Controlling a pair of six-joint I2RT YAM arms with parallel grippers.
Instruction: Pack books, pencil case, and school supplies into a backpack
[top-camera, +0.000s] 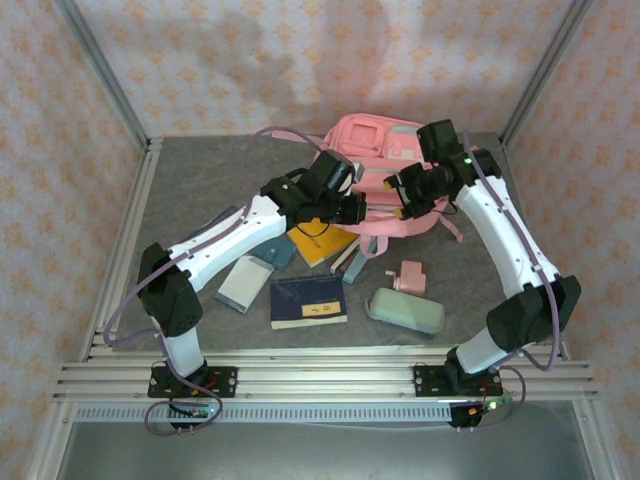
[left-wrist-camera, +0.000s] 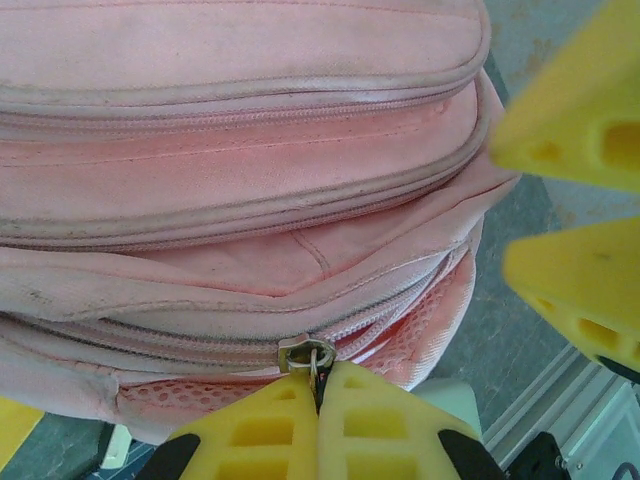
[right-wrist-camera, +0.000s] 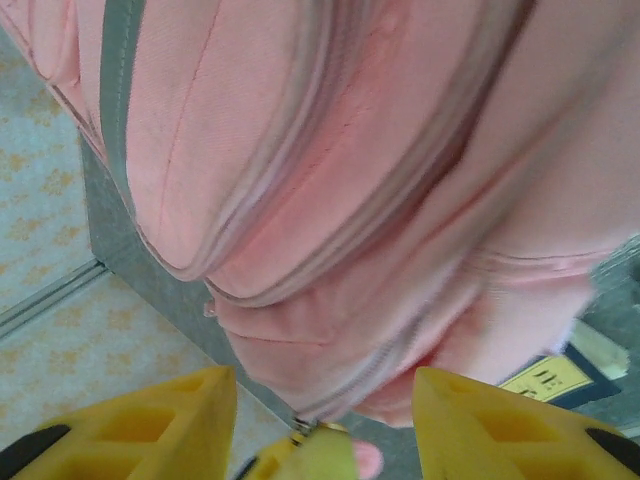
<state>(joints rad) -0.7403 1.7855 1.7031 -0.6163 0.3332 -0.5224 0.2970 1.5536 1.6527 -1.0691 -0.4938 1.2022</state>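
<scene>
Limp pink fabric backpack (left-wrist-camera: 250, 150): left gripper (left-wrist-camera: 318, 385) clamps its metal zipper pull (left-wrist-camera: 305, 352), seemingly the surest hold; right gripper (right-wrist-camera: 322, 395) gapes.

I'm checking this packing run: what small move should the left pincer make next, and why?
Probably draw the zipper pull along its track. The left pincer is shut on it, the zip on the backpack looks partly open, the right pincer stands open nearby, and the navy book and pencil case lie on the table.
</scene>
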